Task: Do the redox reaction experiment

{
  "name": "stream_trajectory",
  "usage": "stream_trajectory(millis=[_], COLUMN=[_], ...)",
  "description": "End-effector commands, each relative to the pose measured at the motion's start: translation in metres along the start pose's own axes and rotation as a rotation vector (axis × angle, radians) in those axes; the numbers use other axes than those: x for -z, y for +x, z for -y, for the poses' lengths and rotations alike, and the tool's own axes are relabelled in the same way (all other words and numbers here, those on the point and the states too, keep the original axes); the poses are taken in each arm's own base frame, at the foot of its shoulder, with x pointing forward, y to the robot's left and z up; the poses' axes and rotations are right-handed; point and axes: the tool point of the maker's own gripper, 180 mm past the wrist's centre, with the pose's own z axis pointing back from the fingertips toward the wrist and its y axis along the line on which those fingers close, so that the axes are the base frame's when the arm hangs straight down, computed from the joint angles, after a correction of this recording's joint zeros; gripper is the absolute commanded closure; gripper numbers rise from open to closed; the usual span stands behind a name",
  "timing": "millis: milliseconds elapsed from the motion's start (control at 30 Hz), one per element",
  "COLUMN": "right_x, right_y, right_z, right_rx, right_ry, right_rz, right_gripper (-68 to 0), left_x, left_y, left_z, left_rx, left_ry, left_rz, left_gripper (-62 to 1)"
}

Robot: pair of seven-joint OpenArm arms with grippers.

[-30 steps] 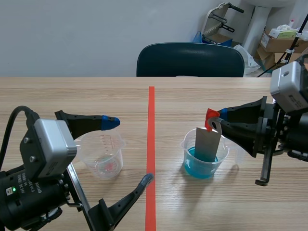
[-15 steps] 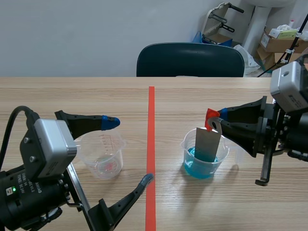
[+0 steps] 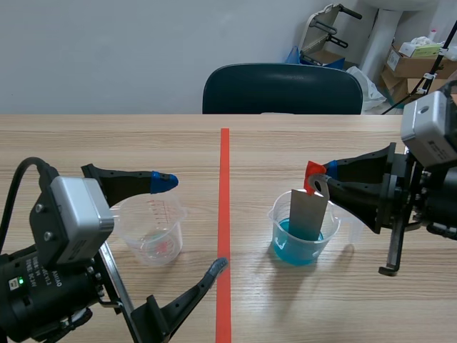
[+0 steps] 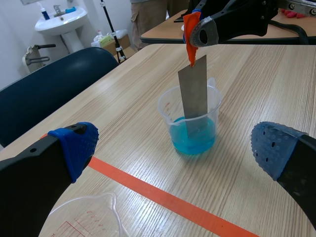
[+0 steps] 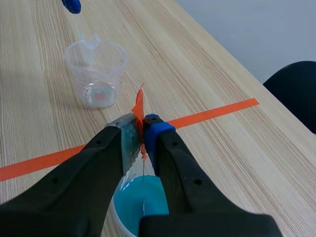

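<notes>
Two clear cups stood on the table (image 3: 107, 143), one on each side of the tape line (image 3: 224, 214). The right cup (image 3: 333, 227) held blue liquid (image 3: 289, 250), and a grey strip (image 3: 308, 214) stood nearly upright in it, its lower end in the liquid. The right gripper (image 3: 320, 179) hung just above that cup, its jaws pinching the strip by the red tab (image 3: 312, 174) at its top. The left cup (image 3: 153, 221) showed a red mark at its bottom. The left gripper (image 3: 191, 224) had its jaws spread wide, one fingertip above the left cup's far rim and the other beside the tape line. A dark chair (image 3: 282, 89) stood behind the table's far edge.
</notes>
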Motion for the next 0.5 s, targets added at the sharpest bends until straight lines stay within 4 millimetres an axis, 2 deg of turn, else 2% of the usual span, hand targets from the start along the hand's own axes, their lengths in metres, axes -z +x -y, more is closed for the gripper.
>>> stream_trajectory(millis=[0,467], right_x=[-0.0005,-0.0005], right_y=[0.0048,0.0049], right_z=[0.0049,0.0050], right_rx=[-0.017,-0.017], right_ry=[0.005,0.005], right_rz=[0.003,0.004], right_gripper=[-0.6,-0.6], left_x=[0.0017,0.0017], left_y=[0.0067,0.0056], left_z=[0.0018,0.0018], left_rx=[-0.017,-0.017], left_ry=[0.004,0.004], left_rz=[0.026,0.020], left_gripper=[-62.3,-62.3])
